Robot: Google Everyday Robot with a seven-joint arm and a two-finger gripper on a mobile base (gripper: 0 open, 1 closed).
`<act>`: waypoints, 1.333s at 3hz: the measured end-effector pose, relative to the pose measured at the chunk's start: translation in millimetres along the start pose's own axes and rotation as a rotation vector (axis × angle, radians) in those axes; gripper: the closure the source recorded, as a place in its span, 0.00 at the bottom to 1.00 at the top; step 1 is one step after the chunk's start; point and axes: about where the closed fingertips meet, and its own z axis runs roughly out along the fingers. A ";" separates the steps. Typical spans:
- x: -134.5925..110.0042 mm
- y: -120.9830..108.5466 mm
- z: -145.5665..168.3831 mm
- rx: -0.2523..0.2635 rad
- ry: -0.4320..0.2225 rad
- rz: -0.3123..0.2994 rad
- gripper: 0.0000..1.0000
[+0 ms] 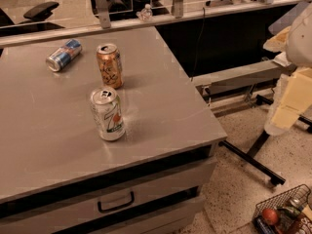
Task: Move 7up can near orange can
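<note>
The 7up can (108, 113), white and silver with green lettering, stands upright on the grey table (161, 106) towards its front. The orange can (109, 66) stands upright just behind it, about one can's height away. My gripper (287, 106) is part of the cream arm at the right edge of the view, off the table and well to the right of both cans, over the floor. It holds nothing that I can see.
A blue-and-silver can (63, 55) lies on its side at the back left of the table. A rail with glass panels (146, 21) runs behind the table. A drawer handle (115, 202) shows in front. A wire basket (282, 213) sits on the floor at bottom right.
</note>
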 end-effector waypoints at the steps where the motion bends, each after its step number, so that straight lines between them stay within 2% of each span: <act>1: -14.5 4.4 12.5 -0.011 -0.177 0.060 0.00; 2: -41.8 9.0 26.9 -0.008 -0.382 0.133 0.00; 3: -74.3 17.2 38.1 0.002 -0.577 0.145 0.00; 4: -114.3 34.0 29.7 -0.019 -0.751 0.084 0.00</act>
